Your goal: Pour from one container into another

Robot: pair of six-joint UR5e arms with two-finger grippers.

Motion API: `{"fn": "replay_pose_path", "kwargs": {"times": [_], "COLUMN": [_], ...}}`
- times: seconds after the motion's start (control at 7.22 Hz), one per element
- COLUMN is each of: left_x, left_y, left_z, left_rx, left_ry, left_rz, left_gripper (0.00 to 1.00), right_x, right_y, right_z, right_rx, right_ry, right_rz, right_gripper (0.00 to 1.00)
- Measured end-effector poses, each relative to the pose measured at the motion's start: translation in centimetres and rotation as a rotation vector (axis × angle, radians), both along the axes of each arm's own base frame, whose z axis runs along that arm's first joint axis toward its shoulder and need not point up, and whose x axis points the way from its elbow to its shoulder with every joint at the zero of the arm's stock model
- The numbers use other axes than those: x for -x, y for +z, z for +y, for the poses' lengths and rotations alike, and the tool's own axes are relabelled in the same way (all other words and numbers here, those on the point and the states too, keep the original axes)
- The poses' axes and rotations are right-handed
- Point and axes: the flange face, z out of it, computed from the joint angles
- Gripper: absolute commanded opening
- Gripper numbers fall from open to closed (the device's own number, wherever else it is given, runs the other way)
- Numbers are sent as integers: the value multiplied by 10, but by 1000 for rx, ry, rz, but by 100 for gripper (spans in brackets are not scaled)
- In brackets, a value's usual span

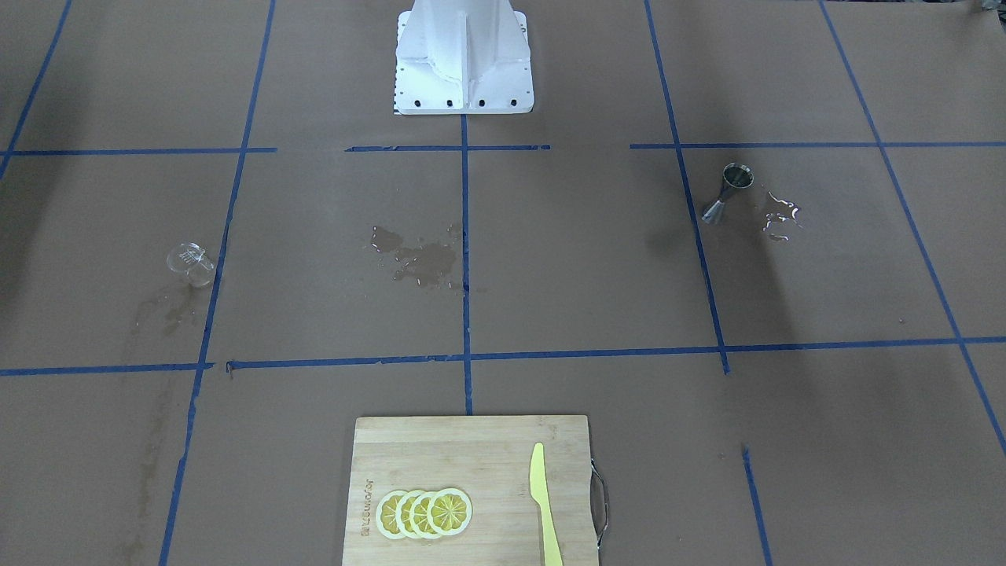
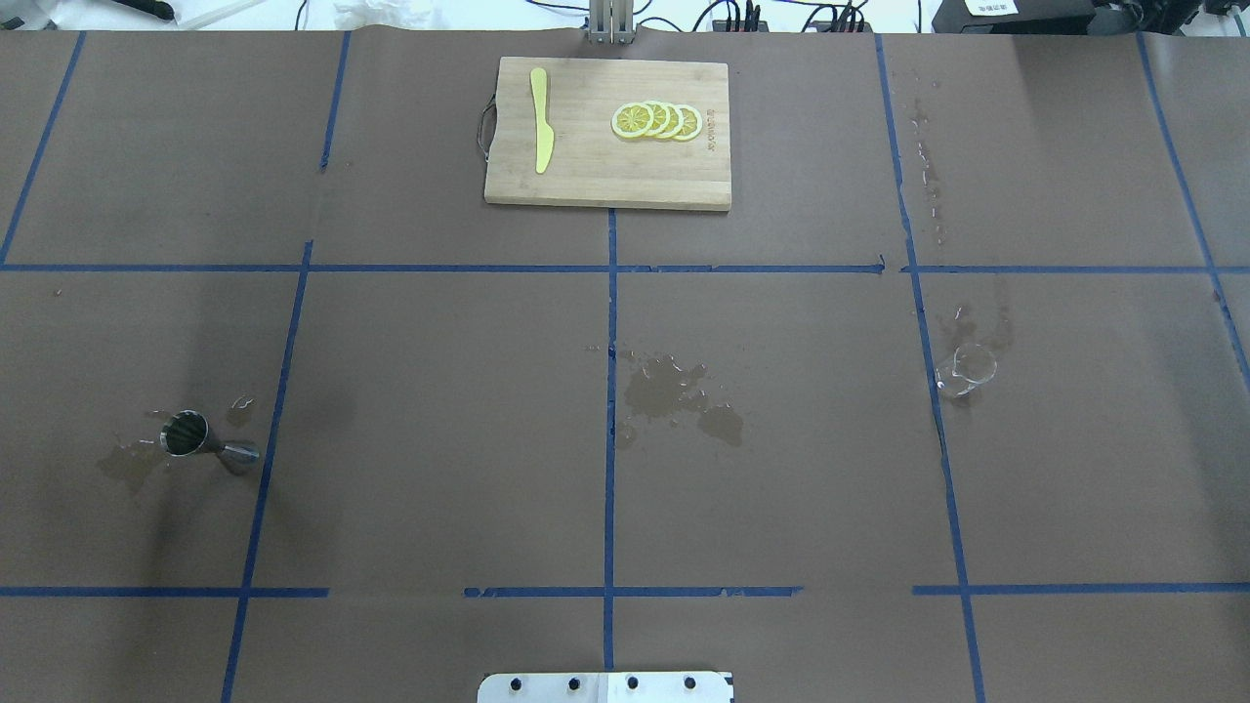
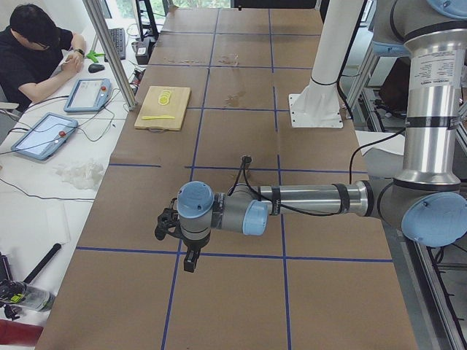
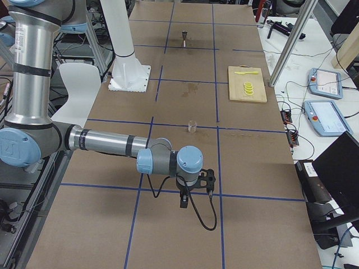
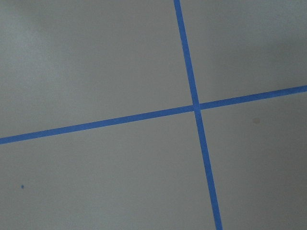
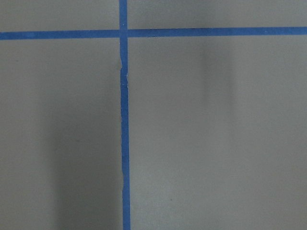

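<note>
A steel jigger (image 1: 727, 192) (image 2: 195, 439) (image 3: 246, 159) (image 4: 185, 37) stands upright on the robot's left side of the brown table, with small puddles beside it. A small clear glass cup (image 1: 191, 263) (image 2: 965, 369) (image 4: 193, 126) sits on the robot's right side by a wet patch. My left gripper (image 3: 165, 224) hangs over the table's left end, well away from the jigger. My right gripper (image 4: 208, 180) hangs over the right end, away from the cup. Both show only in the side views, so I cannot tell if they are open or shut. The wrist views hold only paper and blue tape.
A wooden cutting board (image 1: 440, 448) (image 2: 586, 176) at the far middle edge carries lemon slices (image 1: 424, 512) and a yellow knife (image 1: 544, 503). A puddle (image 2: 674, 391) lies mid-table. The white robot base (image 1: 464, 59) stands at the near edge. A person (image 3: 33, 51) sits at a side desk.
</note>
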Motion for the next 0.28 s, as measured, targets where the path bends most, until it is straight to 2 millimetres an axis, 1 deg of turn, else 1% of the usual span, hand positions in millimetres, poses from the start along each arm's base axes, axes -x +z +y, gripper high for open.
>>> {"fn": "replay_pose_path", "kwargs": {"times": [0.28], "left_x": [0], "left_y": [0], "left_z": [0], "left_rx": [2], "left_ry": [0], "left_rz": [0], "left_gripper": [100], "right_x": [2], "right_y": [-2], "right_z": [-1], "right_rx": [-4], "right_ry": [-4], "right_rz": [1], "right_gripper": [100]}}
